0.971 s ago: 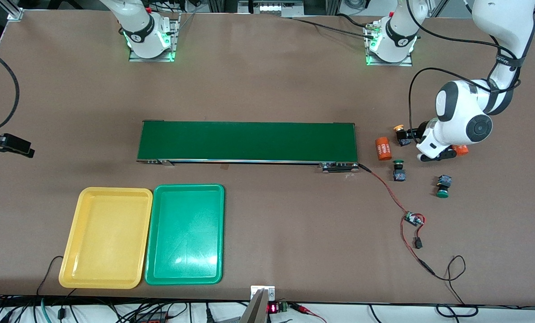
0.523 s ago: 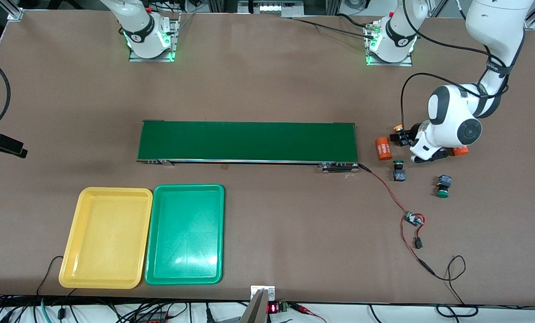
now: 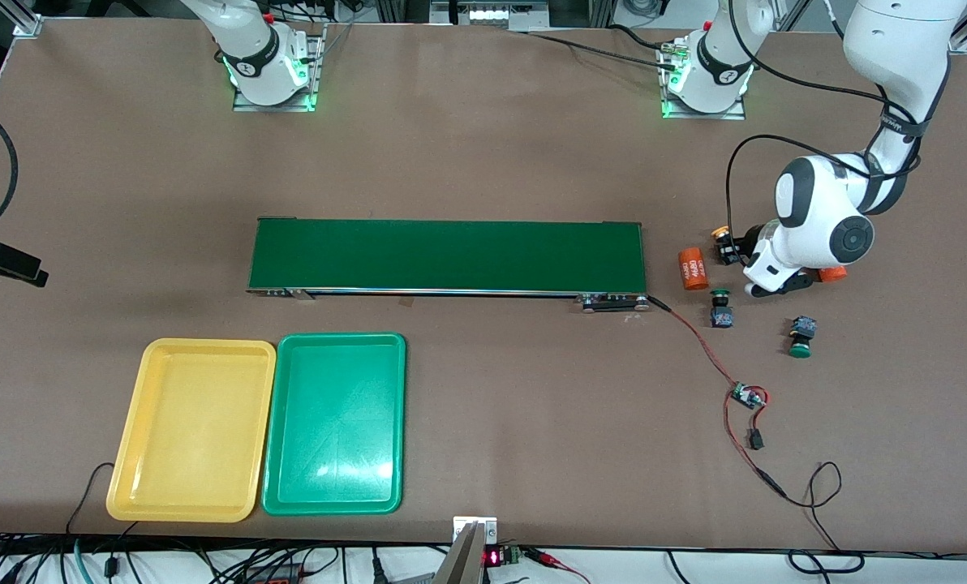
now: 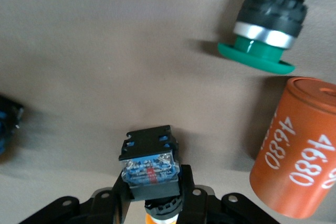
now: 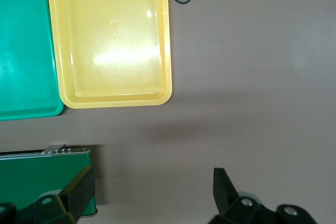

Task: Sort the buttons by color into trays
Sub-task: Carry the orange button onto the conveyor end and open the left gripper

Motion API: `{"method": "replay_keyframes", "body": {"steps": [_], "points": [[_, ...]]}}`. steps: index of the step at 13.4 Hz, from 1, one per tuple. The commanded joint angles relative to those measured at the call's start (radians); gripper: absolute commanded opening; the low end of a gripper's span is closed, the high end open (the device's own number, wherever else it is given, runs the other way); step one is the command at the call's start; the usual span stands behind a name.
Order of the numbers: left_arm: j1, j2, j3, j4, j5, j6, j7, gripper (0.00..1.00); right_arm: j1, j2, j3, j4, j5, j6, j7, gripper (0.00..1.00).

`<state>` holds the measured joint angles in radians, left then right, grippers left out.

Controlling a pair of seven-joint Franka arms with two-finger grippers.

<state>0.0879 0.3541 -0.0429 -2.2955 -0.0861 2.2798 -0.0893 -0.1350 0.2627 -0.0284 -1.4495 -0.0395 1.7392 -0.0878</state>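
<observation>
My left gripper [image 3: 731, 250] is shut on a yellow-orange button [image 3: 722, 234] low over the table, past the conveyor's end at the left arm's end. In the left wrist view both fingers [image 4: 185, 182] press the button's black and blue body [image 4: 149, 162]. Two green buttons lie nearer the front camera, one [image 3: 721, 308] close by and one [image 3: 800, 337] farther toward the table's end. The yellow tray [image 3: 193, 428] and the green tray [image 3: 335, 422] sit side by side, both empty. My right gripper [image 5: 152, 182] hangs open and empty, high at the right arm's end of the table.
A long dark-green conveyor belt [image 3: 447, 255] crosses the table's middle. An orange numbered cylinder [image 3: 693, 268] lies beside the held button, and another [image 3: 832, 273] shows past the left wrist. A small circuit board [image 3: 748, 397] on red wires lies nearer the front camera.
The left gripper came down onto the yellow-orange button and closed on it. The right gripper drifted slightly toward the table's edge.
</observation>
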Motion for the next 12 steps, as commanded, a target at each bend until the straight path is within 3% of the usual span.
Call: {"method": "replay_keyframes", "body": {"steps": [1, 3, 5, 9, 12], "points": [[0.035, -0.082, -0.009, 0.008, -0.006, -0.011, 0.092, 0.00, -0.011, -0.002, 0.010, 0.009, -0.010, -0.001, 0.002, 1.00], [0.023, -0.160, -0.012, 0.022, -0.007, -0.060, 0.082, 0.00, -0.012, -0.002, 0.010, 0.009, -0.010, -0.001, 0.003, 1.00], [0.010, -0.198, -0.087, 0.080, -0.009, -0.136, 0.082, 0.00, -0.012, -0.002, 0.010, 0.009, -0.010, 0.011, 0.002, 1.00], [-0.052, -0.167, -0.192, 0.197, -0.014, -0.200, 0.083, 0.00, -0.012, 0.004, 0.010, 0.009, -0.003, 0.048, 0.003, 1.00], [-0.206, -0.078, -0.196, 0.287, -0.021, -0.192, 0.077, 0.00, -0.009, 0.013, 0.012, 0.009, 0.001, 0.062, 0.005, 1.00]]}}
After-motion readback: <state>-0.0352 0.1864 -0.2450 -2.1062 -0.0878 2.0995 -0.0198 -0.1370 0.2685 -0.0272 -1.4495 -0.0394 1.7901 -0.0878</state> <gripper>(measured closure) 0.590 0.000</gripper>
